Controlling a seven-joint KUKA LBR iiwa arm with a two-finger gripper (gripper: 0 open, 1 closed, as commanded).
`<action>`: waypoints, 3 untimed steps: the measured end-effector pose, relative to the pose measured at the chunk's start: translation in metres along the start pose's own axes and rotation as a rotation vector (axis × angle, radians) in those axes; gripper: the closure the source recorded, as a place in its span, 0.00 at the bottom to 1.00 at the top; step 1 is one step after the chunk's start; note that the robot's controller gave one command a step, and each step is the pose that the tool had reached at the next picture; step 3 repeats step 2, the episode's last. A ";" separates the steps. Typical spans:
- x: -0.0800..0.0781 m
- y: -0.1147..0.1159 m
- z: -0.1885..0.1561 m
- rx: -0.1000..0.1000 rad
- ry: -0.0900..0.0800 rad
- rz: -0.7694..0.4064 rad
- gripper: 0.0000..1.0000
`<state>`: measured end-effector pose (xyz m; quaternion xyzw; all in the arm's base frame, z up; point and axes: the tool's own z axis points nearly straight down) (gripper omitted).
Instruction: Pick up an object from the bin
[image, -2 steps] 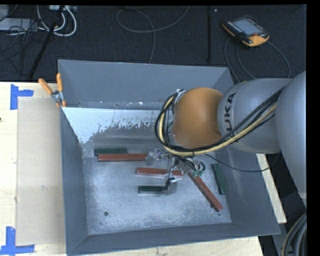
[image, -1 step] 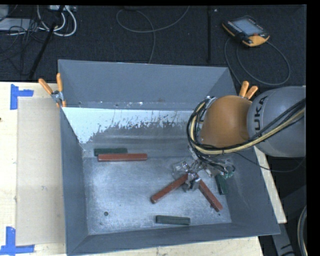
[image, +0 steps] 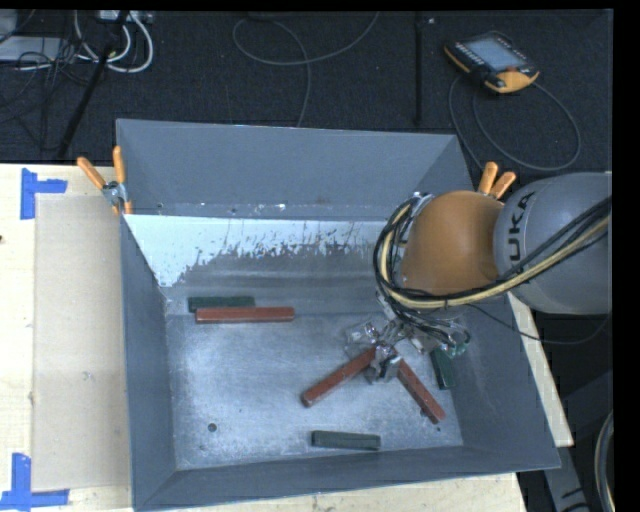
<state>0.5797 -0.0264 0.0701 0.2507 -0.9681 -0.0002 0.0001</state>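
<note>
The gripper (image: 381, 358) was low over the floor in the right half of the bin (image: 300, 190), at the spot where 2 sticks nearly met. The left red-brown stick (image: 335, 382) ran down-left from it and the right red-brown stick (image: 422, 394) slanted down-right. Its tip was at the left stick's upper end, prob. touching, but whether it was wide, narrow or clamped on anything I couldn't tell. A short dark green piece (image: 443, 368) lay just beside it to the right. Well apart were a dark green block (image: 345, 440) near the front wall, and at back-left a green bar (image: 220, 302) and a red-brown bar (image: 245, 315) side by side. Progress: the approach looked done, the grasp was unconfirmed, and both sticks appeared flat on the floor. Grip and lift were left, approx. half the job.
</note>
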 end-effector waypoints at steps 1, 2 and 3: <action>-0.010 0.021 -0.012 0.000 0.001 -0.046 1.00; -0.001 0.002 -0.163 0.001 -0.003 -0.088 1.00; -0.001 0.002 -0.163 0.001 -0.003 -0.088 1.00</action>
